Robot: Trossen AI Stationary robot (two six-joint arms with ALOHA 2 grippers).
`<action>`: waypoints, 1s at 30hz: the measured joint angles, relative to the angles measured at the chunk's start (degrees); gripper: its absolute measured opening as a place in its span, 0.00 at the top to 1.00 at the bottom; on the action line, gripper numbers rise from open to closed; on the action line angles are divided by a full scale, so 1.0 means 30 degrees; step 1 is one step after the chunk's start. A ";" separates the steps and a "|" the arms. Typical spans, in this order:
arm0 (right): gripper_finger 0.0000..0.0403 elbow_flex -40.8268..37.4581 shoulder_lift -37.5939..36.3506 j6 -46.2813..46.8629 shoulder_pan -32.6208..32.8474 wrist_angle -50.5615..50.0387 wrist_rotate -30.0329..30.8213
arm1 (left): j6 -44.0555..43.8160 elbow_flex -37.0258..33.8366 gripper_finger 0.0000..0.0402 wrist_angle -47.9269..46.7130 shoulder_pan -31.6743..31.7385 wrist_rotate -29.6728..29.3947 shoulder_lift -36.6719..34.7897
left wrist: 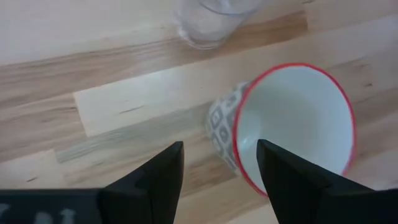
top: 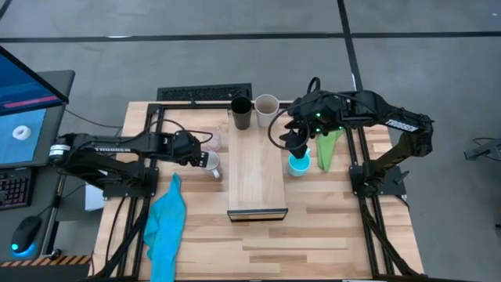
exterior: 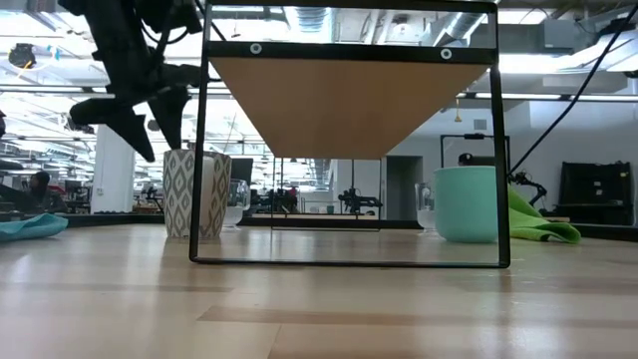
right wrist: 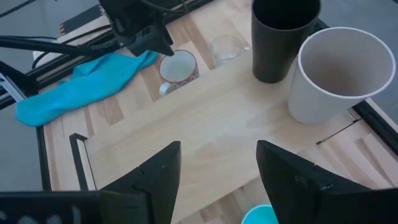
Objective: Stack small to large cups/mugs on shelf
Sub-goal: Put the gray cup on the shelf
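— Two cups stand on the shelf [top: 257,168] so far: the black cup [top: 241,113] and the beige cup [top: 266,110], side by side at its far end. The rest of the plank is bare light wood.

— And your claws?

— My left gripper [left wrist: 217,163] hangs over the white mug [left wrist: 283,124], fingers spread apart, nothing between them. The mug has a red rim and a grey pattern, and it stands on the table [top: 329,227] just left of the shelf. A glass cup [left wrist: 211,22] stands on the table just beyond it.

— The right one?

— My right gripper [right wrist: 214,168] is also spread wide and empty. It hovers at the shelf's right edge, over the turquoise mug [top: 299,164], which stands on the table beside the green cloth [top: 327,147].

— What else lies on the table?

— A blue cloth [top: 166,223], crumpled near the left front. A second glass [exterior: 427,204] shows from the low camera, just beside the turquoise mug.

— And the room?

— Grey floor around us, a monitor [top: 23,110] and keyboard to the left. Behind, a long open hall with ceiling lights and ducts.
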 joint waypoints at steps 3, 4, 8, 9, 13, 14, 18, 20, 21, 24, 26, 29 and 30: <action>0.43 0.0000 0.0000 0.0125 0.0000 0.0000 0.0000 | 0.0284 -0.0343 0.52 0.0209 0.0423 0.0010 0.0000; 0.43 0.0000 0.0000 0.0136 0.0007 0.0000 0.0000 | 0.0289 -0.0489 0.52 0.0261 0.0565 0.0087 0.0000; 0.43 0.0000 0.0000 0.0161 0.0007 -0.0007 -0.0007 | 0.0688 -0.0919 0.52 0.1017 0.0829 0.0886 0.0201; 0.43 0.0000 0.0000 0.0161 0.0007 0.0000 -0.0007 | 0.0692 -0.0985 0.52 0.1106 0.0836 0.0937 0.0309; 0.43 0.0000 0.0007 0.0168 0.0000 -0.0002 -0.0007 | 0.0801 -0.1129 0.53 0.1270 0.0968 0.1064 0.0777; 0.43 0.0000 0.0015 0.0168 0.0000 -0.0005 -0.0007 | 0.0949 -0.1135 0.55 0.1396 0.0978 0.1096 0.0914; 0.43 0.0000 0.0015 0.0168 0.0000 -0.0007 -0.0015 | 0.1122 -0.1135 0.68 0.2262 0.0968 0.1437 0.1657; 0.43 0.0000 0.0015 0.0168 0.0007 -0.0015 -0.0021 | 0.1108 -0.1123 0.75 0.2567 0.0960 0.1498 0.2041; 0.43 0.0000 0.0015 0.0168 0.0043 -0.0015 -0.0028 | 0.1105 -0.1120 0.79 0.2675 0.0960 0.1634 0.2229; 0.43 0.0000 0.0015 0.0168 0.0124 -0.0017 -0.0032 | 0.1304 -0.1120 0.90 0.2890 0.0975 0.1876 0.2601; 0.43 0.0000 0.0015 0.0176 0.0131 -0.0029 -0.0066 | 0.1202 -0.1149 0.96 0.2839 0.0954 0.2196 0.2668; 0.43 0.0000 0.0016 0.0174 0.0124 -0.0049 -0.0058 | 0.1105 -0.1145 0.97 0.2956 0.0954 0.2203 0.2648; 0.43 0.0000 0.0015 0.0170 0.0124 -0.0046 -0.0046 | 0.1097 -0.1116 0.97 0.2944 0.0962 0.2206 0.2648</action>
